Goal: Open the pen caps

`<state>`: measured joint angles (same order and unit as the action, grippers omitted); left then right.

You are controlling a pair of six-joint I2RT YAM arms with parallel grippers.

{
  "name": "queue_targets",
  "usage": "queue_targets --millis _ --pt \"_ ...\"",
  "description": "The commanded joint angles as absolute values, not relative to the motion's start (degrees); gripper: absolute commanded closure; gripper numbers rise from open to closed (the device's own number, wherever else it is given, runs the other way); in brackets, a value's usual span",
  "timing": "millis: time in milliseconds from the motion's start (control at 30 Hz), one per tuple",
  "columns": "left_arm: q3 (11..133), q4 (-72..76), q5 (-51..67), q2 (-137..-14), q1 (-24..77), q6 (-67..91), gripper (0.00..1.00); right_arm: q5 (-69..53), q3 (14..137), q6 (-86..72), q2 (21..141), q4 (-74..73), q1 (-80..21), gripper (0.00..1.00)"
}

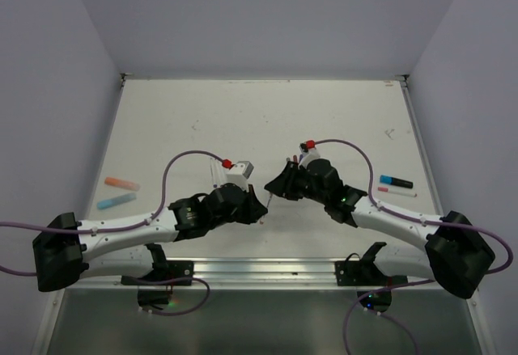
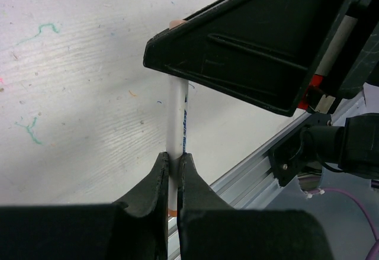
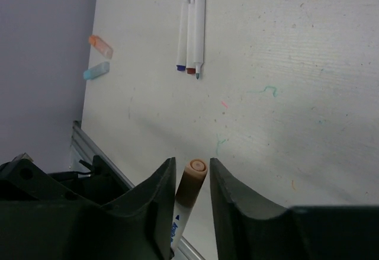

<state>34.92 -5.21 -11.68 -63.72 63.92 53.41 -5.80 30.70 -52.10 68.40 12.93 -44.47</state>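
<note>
- Clamping the pen (image 2: 178, 118) by its barrel, the left gripper (image 2: 173, 159) has both fingers pressed shut against the white tube. This fixes the body so that the other arm can pull against it.
- The right gripper (image 3: 192, 162) faces the left one along the pen's axis. Its jaws straddle the cap (image 3: 192, 184): one finger touches it and a narrow gap shows at the other, so the grip does not look closed yet.
- The cap is on the far end of the pen, between the right fingers, over the near middle of the table (image 3: 308, 94). It is not yet removed.
- Judged purpose of the layout: opposed grips in line allow a straight pull with no bending of the barrel.
- Materials: the barrel is a thin, smooth, round white tube with blue print. The cap is a short tan-brown cylinder with a ringed end face, probably slippery plastic.
- The gripper fingers are matt black wedges tapering to blunt tips.
- The table is off-white, faintly grained and marked with ink.
- Three white pens (image 3: 190, 32) lie side by side, well apart from the grippers. An orange marker (image 3: 100, 45) and a blue marker (image 3: 96, 70) lie near the left edge.
</note>
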Motion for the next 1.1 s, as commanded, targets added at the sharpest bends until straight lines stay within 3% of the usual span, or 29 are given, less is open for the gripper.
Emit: queue_targets --millis 0,100,233,267,400,467,967,1067 --pt "36.04 -3.34 -11.6 -62.84 64.25 53.79 1.0 -6.59 30.59 -53.0 69.08 17.31 -44.3 0.71" --pt "35.95 -3.16 -11.6 -62.84 64.25 53.79 1.0 -7.38 30.76 -53.17 69.87 17.93 -44.3 1.0" --pt "35.69 -3.69 -11.16 -62.14 64.25 53.35 1.0 -7.12 30.06 -53.52 69.26 17.76 -44.3 1.0" --pt "34.73 -3.17 -11.25 -61.62 64.25 53.18 0.87 -7.21 29.62 -53.79 68.56 17.49 -44.3 1.0" --pt "32.35 -2.02 -11.51 -58.54 64.16 53.17 0.59 -7.47 28.92 -54.58 66.98 17.23 -44.12 1.0" --pt "32.34 -2.63 -11.6 -58.62 64.07 53.0 0.55 -7.99 28.57 -55.45 66.19 17.66 -44.03 1.0" --pt "32.17 5.19 -7.82 -65.65 64.07 52.65 0.56 -9.84 28.57 -58.62 64.69 19.6 -44.03 1.0" --pt "32.17 5.36 -7.56 -65.92 64.16 52.38 0.71 -10.37 28.21 -59.15 64.86 20.65 -43.95 1.0"
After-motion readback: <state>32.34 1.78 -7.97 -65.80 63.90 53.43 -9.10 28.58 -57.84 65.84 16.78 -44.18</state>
